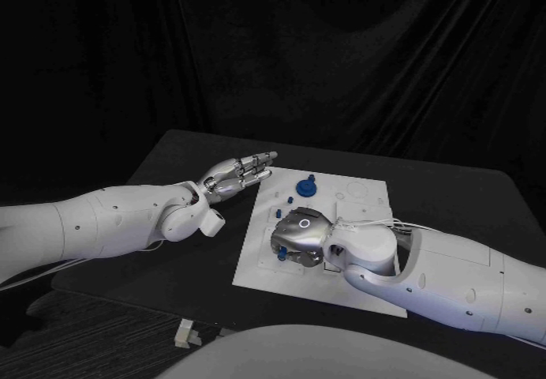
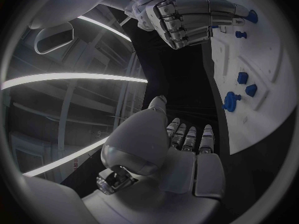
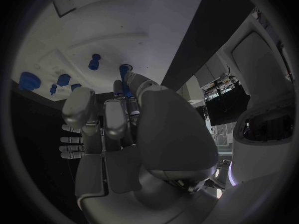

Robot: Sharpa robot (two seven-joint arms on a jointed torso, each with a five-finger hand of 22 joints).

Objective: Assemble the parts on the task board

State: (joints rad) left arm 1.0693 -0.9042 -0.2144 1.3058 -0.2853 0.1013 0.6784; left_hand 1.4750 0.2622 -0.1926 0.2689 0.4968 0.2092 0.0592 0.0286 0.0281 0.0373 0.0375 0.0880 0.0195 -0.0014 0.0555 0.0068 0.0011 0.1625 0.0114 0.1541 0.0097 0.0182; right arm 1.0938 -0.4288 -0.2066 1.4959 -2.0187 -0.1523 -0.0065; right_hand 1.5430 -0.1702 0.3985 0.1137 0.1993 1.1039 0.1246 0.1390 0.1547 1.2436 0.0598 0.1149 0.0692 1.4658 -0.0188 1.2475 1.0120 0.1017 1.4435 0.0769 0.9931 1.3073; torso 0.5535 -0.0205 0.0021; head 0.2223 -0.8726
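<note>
Head view: the white task board (image 1: pixel 342 272) is seen on the black surface (image 1: pixel 182 158). The left hand (image 1: pixel 237 178) is held left of the board's far corner, fingers extended and apart, gripping nothing. The right hand (image 1: pixel 301 235) is held over the board's near left part, fingers curled around a small blue part (image 3: pixel 124 73). Other blue parts (image 1: pixel 305 187) are seen farther back.

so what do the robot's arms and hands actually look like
Both arms are smooth, rounded white shells with small dark screw dots. The left hand and right hand are silver metal with segmented fingers. The right hand carries a small glowing ring on its back, and thin white cables run along its wrist. The left wrist has a white boxy block.
</note>
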